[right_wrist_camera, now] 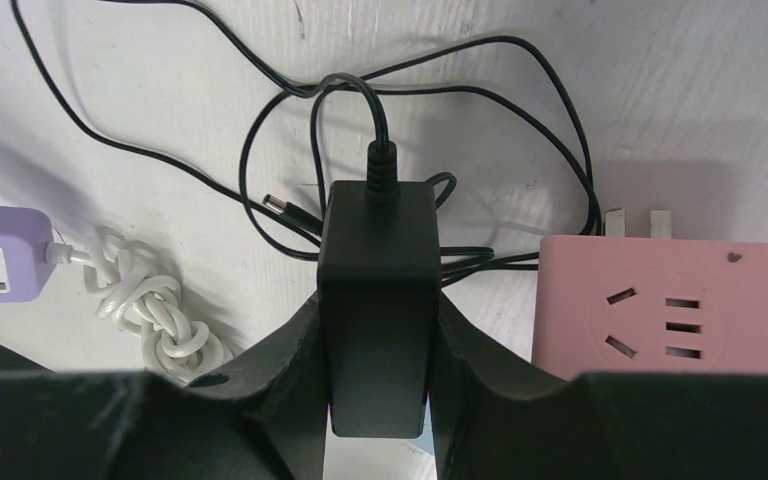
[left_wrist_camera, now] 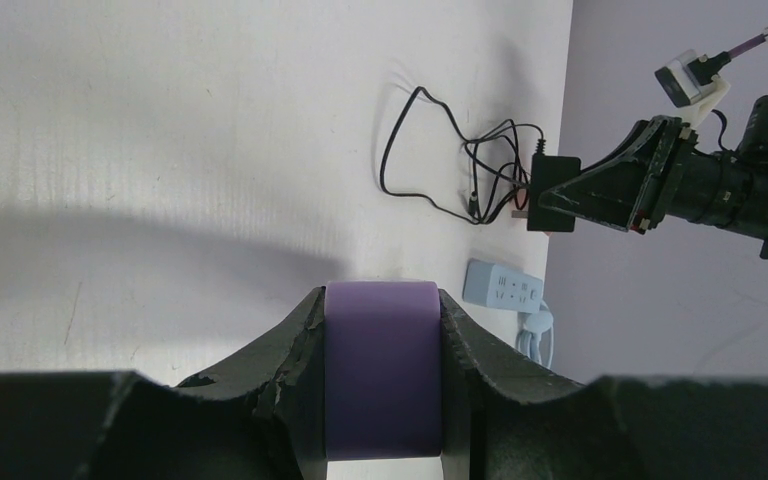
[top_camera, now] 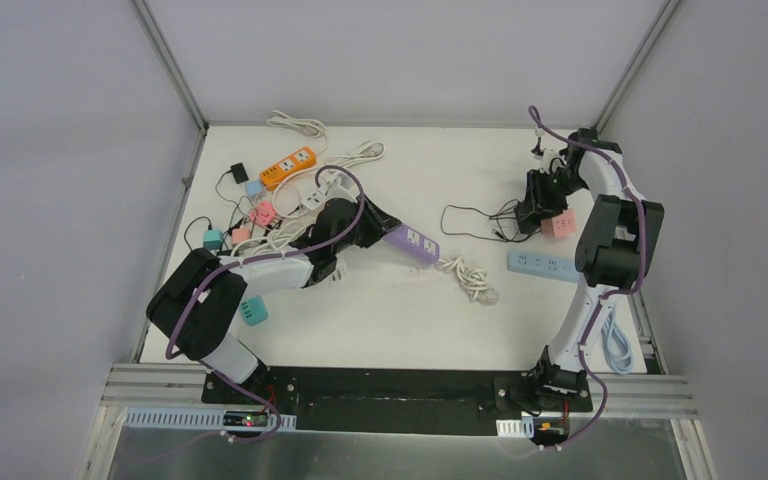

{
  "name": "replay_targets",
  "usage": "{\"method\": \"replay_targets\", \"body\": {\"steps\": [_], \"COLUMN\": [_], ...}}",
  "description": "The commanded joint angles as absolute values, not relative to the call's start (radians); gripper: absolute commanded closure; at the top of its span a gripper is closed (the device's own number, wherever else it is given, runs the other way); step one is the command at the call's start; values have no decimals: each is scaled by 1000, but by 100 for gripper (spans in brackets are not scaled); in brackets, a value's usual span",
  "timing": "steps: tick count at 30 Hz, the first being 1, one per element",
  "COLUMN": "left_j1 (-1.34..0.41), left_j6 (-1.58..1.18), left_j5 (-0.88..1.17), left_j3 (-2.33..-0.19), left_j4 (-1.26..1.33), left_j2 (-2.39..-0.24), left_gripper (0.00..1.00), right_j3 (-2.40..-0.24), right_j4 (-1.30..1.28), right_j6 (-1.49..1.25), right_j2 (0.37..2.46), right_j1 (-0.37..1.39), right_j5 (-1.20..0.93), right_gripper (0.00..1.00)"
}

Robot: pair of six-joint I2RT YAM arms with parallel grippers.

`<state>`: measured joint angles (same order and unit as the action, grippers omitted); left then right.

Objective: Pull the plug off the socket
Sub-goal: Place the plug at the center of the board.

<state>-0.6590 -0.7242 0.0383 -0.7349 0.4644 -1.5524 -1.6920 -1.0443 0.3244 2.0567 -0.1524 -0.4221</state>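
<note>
Black adapter (right_wrist_camera: 377,250) held in my right end effector (right_wrist_camera: 375,320), pink socket (right_wrist_camera: 660,310) beside, purple power strip (left_wrist_camera: 381,385) in my left end effector (left_wrist_camera: 381,320)

The plug (right_wrist_camera: 377,300), a black boxy adapter, sits lower centre in the right wrist view, out of any socket. The purple socket strip (top_camera: 412,243) lies mid-frame in the top view, well apart.

I can read no lettering, brand, number or sign in any of my views; the small dark marks on the blue power strip (left_wrist_camera: 502,288), at about four o'clock in my left wrist view, are too tiny to make out
</note>
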Motion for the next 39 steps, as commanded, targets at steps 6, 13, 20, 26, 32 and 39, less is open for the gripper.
{"method": "replay_targets", "body": {"steps": [6, 13, 20, 26, 32, 39], "left_j1": [-650, -650, -650, -650, -649, -639], "left_j6": [-764, -774, -780, -778, -773, -782], "left_j5": [81, 86, 91, 97, 104, 176], "left_j3": [-793, -786, -781, -777, -775, -789], "left_j4": [544, 542, 543, 545, 547, 578], "left_j2": [-1551, -1544, -1540, -1534, -1525, -1537], "left_gripper": [100, 100, 100, 100, 100, 100], "right_j3": [-1657, -1638, -1629, -1648, -1703, -1765], "right_j4": [-1035, -1031, -1025, -1052, -1107, -1189], "right_j6": [357, 356, 360, 379, 436, 518], "right_j2": [2050, 2043, 2005, 1952, 1873, 1813], "right_j1": [-145, -146, -145, -146, -146, -142], "right_j5": [-377, -367, -371, -380, -444, -605], "right_gripper": [82, 65, 35, 29, 29, 29]}}
